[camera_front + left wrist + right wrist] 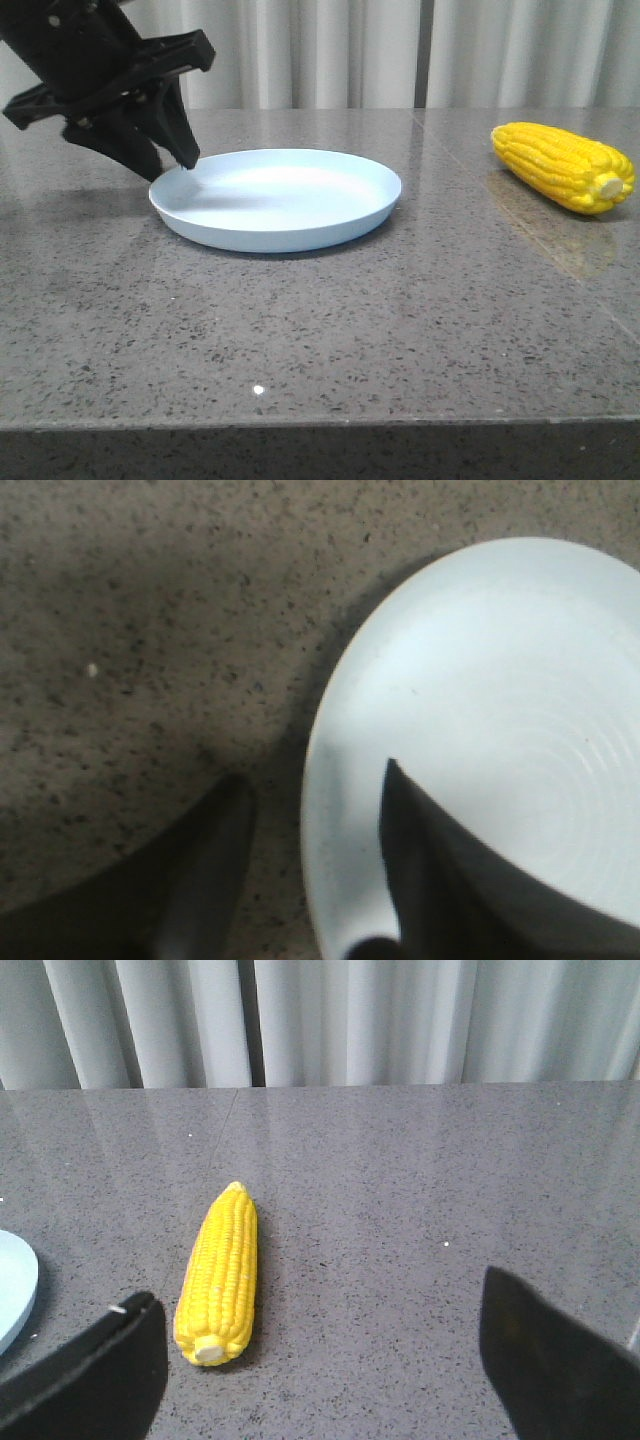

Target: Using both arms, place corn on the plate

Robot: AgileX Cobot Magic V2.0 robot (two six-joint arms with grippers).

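Note:
The pale blue plate (277, 197) lies on the grey stone table, left of centre. My left gripper (172, 160) is open at the plate's left rim, one finger over the plate and one over the table outside it; the left wrist view shows the rim (318, 780) between the fingers of the left gripper (315, 785). The yellow corn (563, 165) lies on the table at the far right, stub end toward the front. In the right wrist view my right gripper (318, 1305) is open and empty, short of the corn (220, 1272), which lies near one finger.
The speckled grey table (330, 330) runs to a front edge close to the camera. Pale curtains (400, 50) hang behind the table. A sliver of the plate (14, 1300) shows at the edge of the right wrist view.

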